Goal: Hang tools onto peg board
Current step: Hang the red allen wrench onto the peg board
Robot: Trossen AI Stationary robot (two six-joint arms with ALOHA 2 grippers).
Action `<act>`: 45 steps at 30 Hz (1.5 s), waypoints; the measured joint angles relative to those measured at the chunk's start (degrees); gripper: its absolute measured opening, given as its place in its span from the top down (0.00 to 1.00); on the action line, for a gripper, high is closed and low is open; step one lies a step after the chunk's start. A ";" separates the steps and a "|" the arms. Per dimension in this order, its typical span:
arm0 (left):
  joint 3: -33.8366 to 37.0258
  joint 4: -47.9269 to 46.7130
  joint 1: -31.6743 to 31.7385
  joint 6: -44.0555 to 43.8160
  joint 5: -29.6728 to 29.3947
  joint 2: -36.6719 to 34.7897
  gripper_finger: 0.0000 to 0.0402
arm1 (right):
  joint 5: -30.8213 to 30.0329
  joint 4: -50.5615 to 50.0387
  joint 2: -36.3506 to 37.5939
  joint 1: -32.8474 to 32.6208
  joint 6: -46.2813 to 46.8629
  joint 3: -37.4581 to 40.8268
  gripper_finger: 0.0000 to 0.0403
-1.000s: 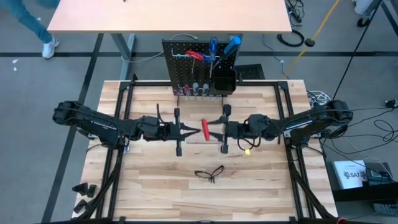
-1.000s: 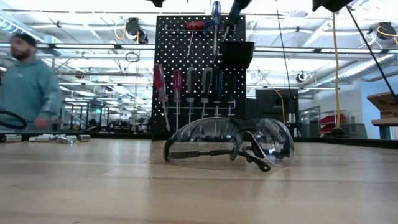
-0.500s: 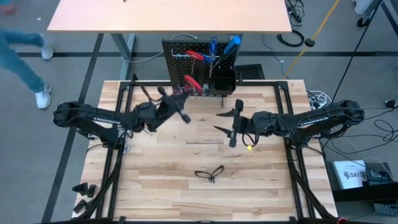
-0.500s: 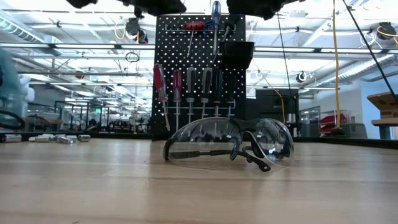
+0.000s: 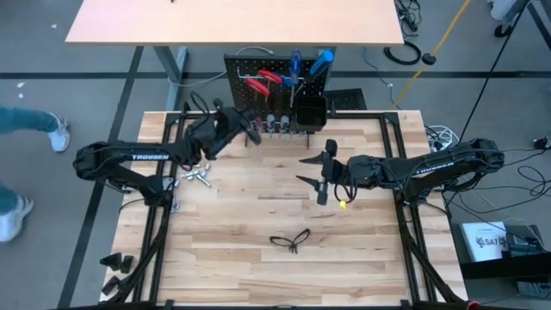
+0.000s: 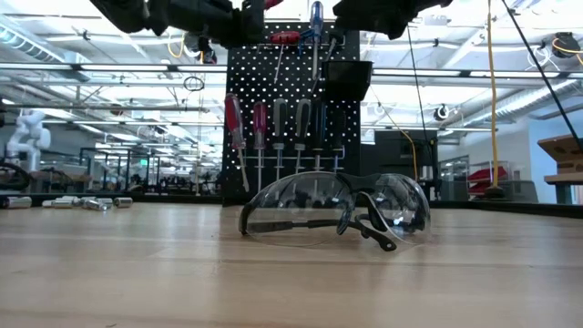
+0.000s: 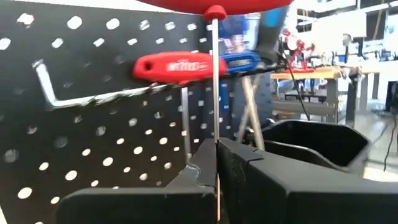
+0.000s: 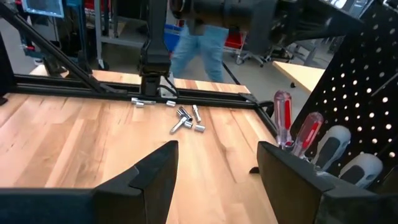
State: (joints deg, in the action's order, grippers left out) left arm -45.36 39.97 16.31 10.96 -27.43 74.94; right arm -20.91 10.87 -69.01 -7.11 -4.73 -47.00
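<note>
We see the left gripper [image 5: 244, 127] raised just in front of the peg board [image 5: 237, 69] at the table's [image 5: 215, 258] far edge, its fingers [image 7: 249, 180] clamped together on the thin metal shaft of a red-handled hex key [image 7: 214, 7], beside another red-handled key [image 7: 180, 64] already hanging on a pale hook [image 7: 68, 98]. The right gripper [image 5: 312, 170] hovers over the middle of the table with its fingers [image 8: 149, 171] spread apart and nothing between them. The black-framed glasses [image 5: 290, 239] lie toward the table's near edge, and small silver metal pieces [image 5: 196, 175] lie near its left edge.
</note>
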 joint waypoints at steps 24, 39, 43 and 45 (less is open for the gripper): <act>-2.24 6.02 4.68 -9.18 1.97 7.84 1.00 | 0.02 -0.08 -0.02 0.00 -0.32 0.00 0.48; -3.34 3.95 4.57 -7.59 1.42 9.07 1.00 | 0.02 -2.25 -0.04 0.01 -0.40 0.00 0.48; -3.34 2.41 4.08 -7.13 -0.04 9.07 1.00 | 0.02 -2.33 -0.04 0.00 -0.39 0.00 0.48; -3.34 2.05 3.58 -7.07 -0.20 9.07 1.00 | 0.02 -2.41 -0.04 0.01 -0.39 0.00 0.48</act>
State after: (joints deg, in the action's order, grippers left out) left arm -48.71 42.02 19.89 3.89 -27.62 84.01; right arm -20.89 8.46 -69.06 -7.11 -5.13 -47.00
